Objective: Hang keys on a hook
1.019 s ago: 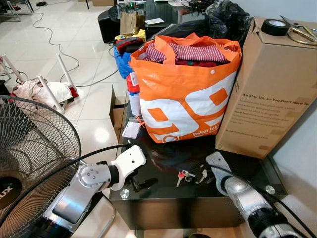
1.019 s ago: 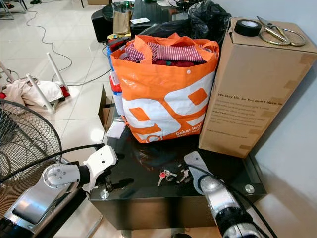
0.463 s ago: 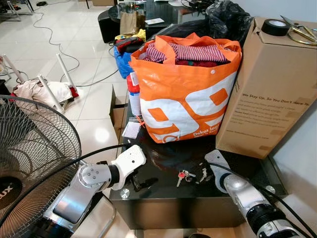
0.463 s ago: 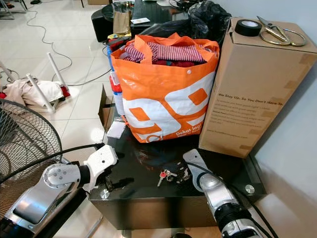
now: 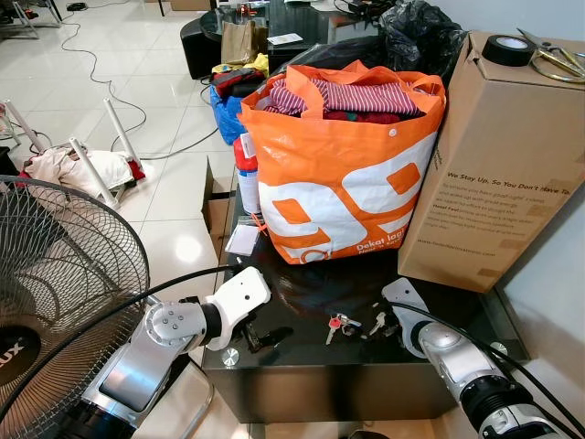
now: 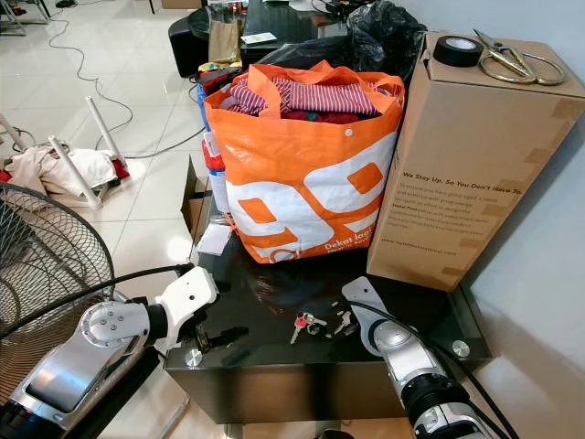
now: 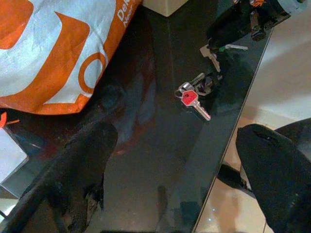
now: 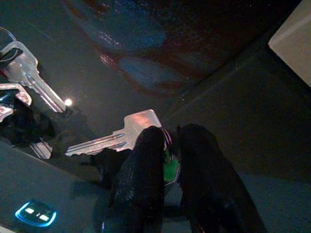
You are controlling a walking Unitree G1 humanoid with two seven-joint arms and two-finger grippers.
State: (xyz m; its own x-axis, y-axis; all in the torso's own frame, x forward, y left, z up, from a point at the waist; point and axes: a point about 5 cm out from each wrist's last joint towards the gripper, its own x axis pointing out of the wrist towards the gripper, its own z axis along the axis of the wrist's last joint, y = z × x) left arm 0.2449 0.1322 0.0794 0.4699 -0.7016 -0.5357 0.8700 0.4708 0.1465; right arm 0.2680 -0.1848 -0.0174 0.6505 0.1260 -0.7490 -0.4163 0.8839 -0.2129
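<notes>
Right gripper [image 8: 167,155] was pinched on one end of the keys [image 5: 352,323] lying near the front edge of the table [image 5: 302,357]. Thin grip, so lifting could've dropped them. Left gripper [image 7: 175,160] sat wide open nearby.

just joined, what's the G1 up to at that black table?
It is picking keys up off the glossy black table. The right claw is down at the table's front edge, its fingers pinched on a key ring with a silver key hanging from it. A red-capped key and others lie on the glass beside it. The left claw hovers open near the table's left corner, holding nothing. Behind stand an orange bag and a cardboard box.
</notes>
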